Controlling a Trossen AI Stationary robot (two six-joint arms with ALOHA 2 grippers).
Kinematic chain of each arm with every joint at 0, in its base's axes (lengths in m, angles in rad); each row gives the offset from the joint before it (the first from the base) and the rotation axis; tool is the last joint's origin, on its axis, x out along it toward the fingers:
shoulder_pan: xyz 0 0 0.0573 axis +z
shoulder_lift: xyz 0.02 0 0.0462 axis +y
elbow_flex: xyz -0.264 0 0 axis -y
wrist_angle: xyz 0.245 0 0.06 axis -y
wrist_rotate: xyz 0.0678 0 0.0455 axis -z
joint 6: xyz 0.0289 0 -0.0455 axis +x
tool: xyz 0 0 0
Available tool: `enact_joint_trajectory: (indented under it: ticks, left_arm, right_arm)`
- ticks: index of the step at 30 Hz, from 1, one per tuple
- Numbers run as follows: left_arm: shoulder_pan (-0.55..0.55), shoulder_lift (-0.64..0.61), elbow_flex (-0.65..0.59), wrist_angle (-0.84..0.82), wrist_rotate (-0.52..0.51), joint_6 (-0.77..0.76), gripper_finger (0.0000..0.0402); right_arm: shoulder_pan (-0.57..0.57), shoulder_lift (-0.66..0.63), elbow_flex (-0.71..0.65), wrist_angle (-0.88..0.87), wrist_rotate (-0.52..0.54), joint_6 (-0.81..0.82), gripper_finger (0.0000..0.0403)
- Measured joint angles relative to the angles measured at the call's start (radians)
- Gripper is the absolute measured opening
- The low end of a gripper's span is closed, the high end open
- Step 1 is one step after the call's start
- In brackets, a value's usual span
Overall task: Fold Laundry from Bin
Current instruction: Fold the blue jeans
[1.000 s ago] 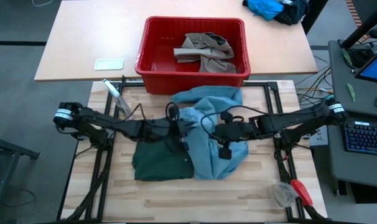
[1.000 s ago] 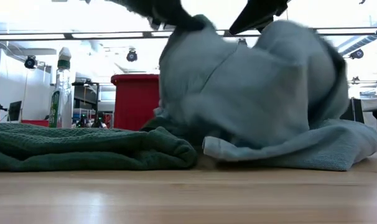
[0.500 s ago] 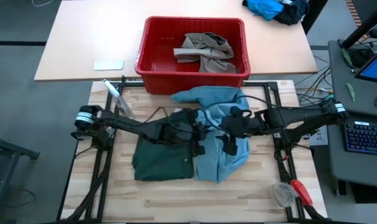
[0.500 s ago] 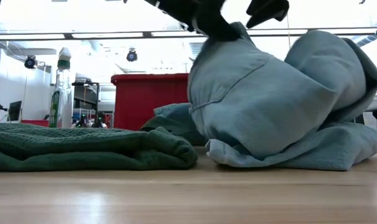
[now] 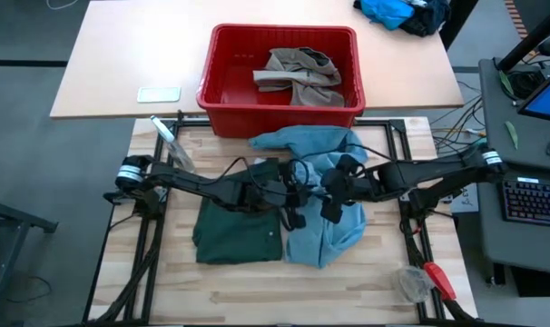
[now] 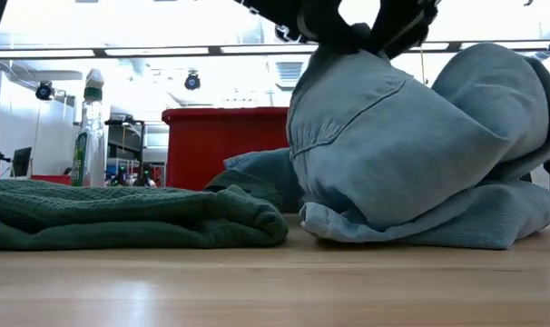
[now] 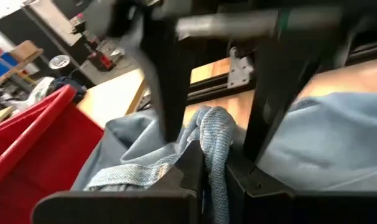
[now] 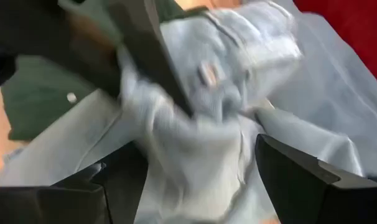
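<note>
The light blue denim trousers (image 5: 322, 195) lie bunched mid-table, their lower folds on the wood (image 6: 411, 218), their left edge beside the folded dark green shorts (image 5: 234, 234). My left gripper (image 7: 214, 155) is shut on the denim and holds part of it raised (image 6: 348, 54). My right gripper (image 8: 195, 149) is open just to the right of it. Its fingers stand on either side of the same raised bunch; whether they touch it I cannot tell. The red bin (image 5: 279, 30) on the far table holds a khaki piece (image 5: 300, 74). My left gripper pinches a bunched fold of the denim (image 7: 212, 127) between its two fingers, in several layers. It comes from the table's left, slanting down. The held part is lifted and the cloth drapes below it, with the rest lying slack on the table.
A clear bottle (image 5: 166, 136) stands at the table's far left corner. A red-handled tool (image 5: 436, 280) lies at the near right. A white flat object (image 5: 159, 94) lies on the far table. A bright blue heap (image 5: 397, 11) sits at the back right.
My right gripper has opened and let go of the denim, staying close to it. My left gripper has carried its held fold toward the table's right edge, so the raised part of the trousers now stands farther right, off the green shorts.
</note>
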Motion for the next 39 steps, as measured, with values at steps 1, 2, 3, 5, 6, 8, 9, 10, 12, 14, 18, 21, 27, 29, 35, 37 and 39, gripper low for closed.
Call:
enact_joint_trajectory:
  ticks: [1, 2, 3, 5, 6, 8, 9, 10, 12, 14, 18, 21, 27, 29, 35, 37, 39]
  left_arm:
    - [-0.002, 0.000, 0.004, -0.004, 0.014, -0.004, 0.0009]
    - [-0.005, 0.000, 0.007, -0.011, 0.024, -0.009, 0.0011]
    - [-0.006, 0.000, 0.013, -0.018, 0.030, -0.016, 0.0015]
    - [-0.008, 0.000, 0.024, -0.037, 0.031, -0.045, 0.0023]
    - [-0.009, 0.000, 0.035, -0.054, 0.031, -0.059, 0.0029]
    - [-0.009, -0.003, 0.061, -0.101, 0.036, -0.076, 0.0040]
    - [-0.008, -0.004, 0.075, -0.122, 0.040, -0.081, 0.0047]
    - [-0.008, -0.005, 0.088, -0.141, 0.041, -0.084, 0.0054]
    - [-0.006, -0.005, 0.110, -0.181, 0.042, -0.085, 0.0068]
    - [-0.006, -0.005, 0.129, -0.214, 0.042, -0.075, 0.0082]
    - [-0.007, -0.017, 0.157, -0.296, 0.046, -0.060, 0.0104]
    - [-0.005, -0.030, 0.158, -0.359, 0.045, -0.061, 0.0116]
    - [-0.003, -0.108, 0.151, -0.459, 0.040, -0.069, 0.0129]
    - [0.000, -0.149, 0.119, -0.475, 0.040, -0.068, 0.0130]
    - [0.007, -0.356, -0.091, -0.419, -0.066, -0.147, 0.0131]
    - [0.006, -0.429, -0.191, -0.339, -0.065, -0.180, 0.0131]
    - [0.004, -0.485, -0.293, -0.248, -0.063, -0.207, 0.0131]
  right_arm:
    - [-0.003, 0.004, -0.008, 0.032, -0.005, -0.021, 0.0278]
    - [-0.005, 0.008, -0.015, 0.060, -0.021, -0.042, 0.0276]
    - [-0.007, 0.012, -0.021, 0.090, -0.038, -0.066, 0.0272]
    - [-0.007, 0.015, -0.030, 0.132, -0.076, -0.116, 0.0254]
    - [-0.007, 0.019, -0.031, 0.145, -0.085, -0.129, 0.0240]
    - [-0.006, 0.022, -0.032, 0.160, -0.093, -0.143, 0.0199]
    - [-0.006, 0.023, -0.032, 0.164, -0.094, -0.148, 0.0173]
    - [-0.007, 0.023, -0.034, 0.170, -0.097, -0.157, 0.0143]
    - [-0.006, 0.023, -0.037, 0.171, -0.098, -0.193, 0.0076]
    - [-0.005, 0.023, -0.038, 0.158, -0.104, -0.212, 0.0030]
    - [-0.005, 0.010, -0.041, 0.110, -0.102, -0.186, 0.0026]
    - [-0.005, -0.028, -0.041, 0.070, -0.089, -0.154, 0.0025]
    - [0.007, -0.115, -0.051, 0.025, -0.074, -0.161, 0.0024]
    - [0.030, -0.143, -0.077, 0.046, -0.053, -0.191, 0.0023]
    - [0.163, -0.249, -0.293, 0.256, 0.099, -0.311, 0.0023]
    - [0.209, -0.281, -0.385, 0.390, 0.100, -0.424, 0.0022]
    - [0.248, -0.304, -0.472, 0.508, 0.031, -0.539, 0.0022]
